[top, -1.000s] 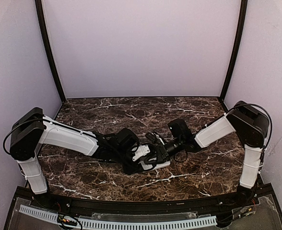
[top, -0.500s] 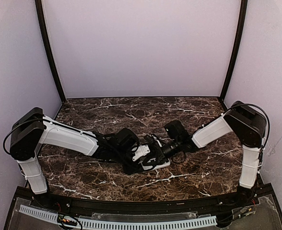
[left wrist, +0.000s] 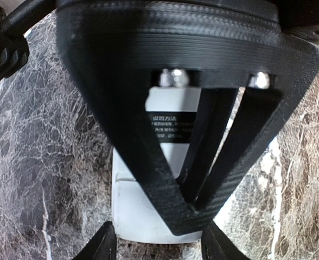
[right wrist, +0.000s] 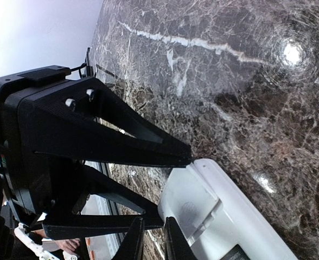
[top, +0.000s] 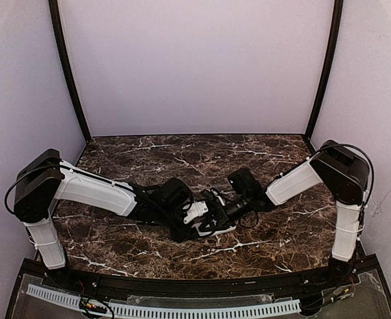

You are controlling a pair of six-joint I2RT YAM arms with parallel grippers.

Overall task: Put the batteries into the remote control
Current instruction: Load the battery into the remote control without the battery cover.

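where two arms (top: pixel 96 193) meet, one remote control (left wrist: pixel 135 216) lies.

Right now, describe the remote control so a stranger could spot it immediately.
Find the middle of the dark marble table. There the remote control lies between the left fingers: a flat white slab with a black label, amid black parts.

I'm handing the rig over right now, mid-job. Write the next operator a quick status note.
Left gripper: shut on the remote control at mid-table, with its plain labelled back showing.
Right gripper: jaws nearly together, tips at the remote's back. Whether they pinch a battery is hidden.
Done: remote gripped and presented.
Left: no battery shows in any view. Check whether one is seated, then load the rest.
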